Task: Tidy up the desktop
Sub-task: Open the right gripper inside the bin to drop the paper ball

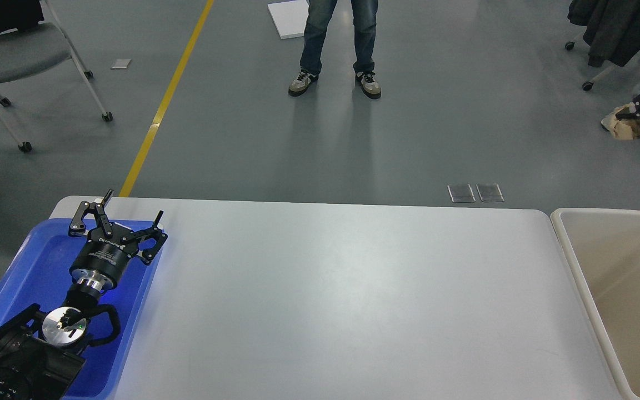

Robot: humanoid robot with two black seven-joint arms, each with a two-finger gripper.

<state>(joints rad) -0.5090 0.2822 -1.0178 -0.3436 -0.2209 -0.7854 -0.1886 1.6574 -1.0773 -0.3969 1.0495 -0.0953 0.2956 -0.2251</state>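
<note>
The desktop (pixel 342 289) is a wide white-grey table top with nothing lying on it. My left gripper (pixel 133 204) is open and empty, hovering over the far end of the blue tray (pixel 25 266) at the table's left edge. My right gripper (pixel 631 125) is at the far right edge of the view, raised high near the beige bin (pixel 569 250). It is shut on a small crumpled tan lump (pixel 623 129). Most of the right arm is out of view.
A person (pixel 339 44) stands on the grey floor beyond the table's far edge. A grey chair (pixel 14 50) stands at the back left. Another chair with dark clothes (pixel 614 28) and someone's white shoes are at the back right. A yellow floor line (pixel 164 100) runs toward the table's left corner.
</note>
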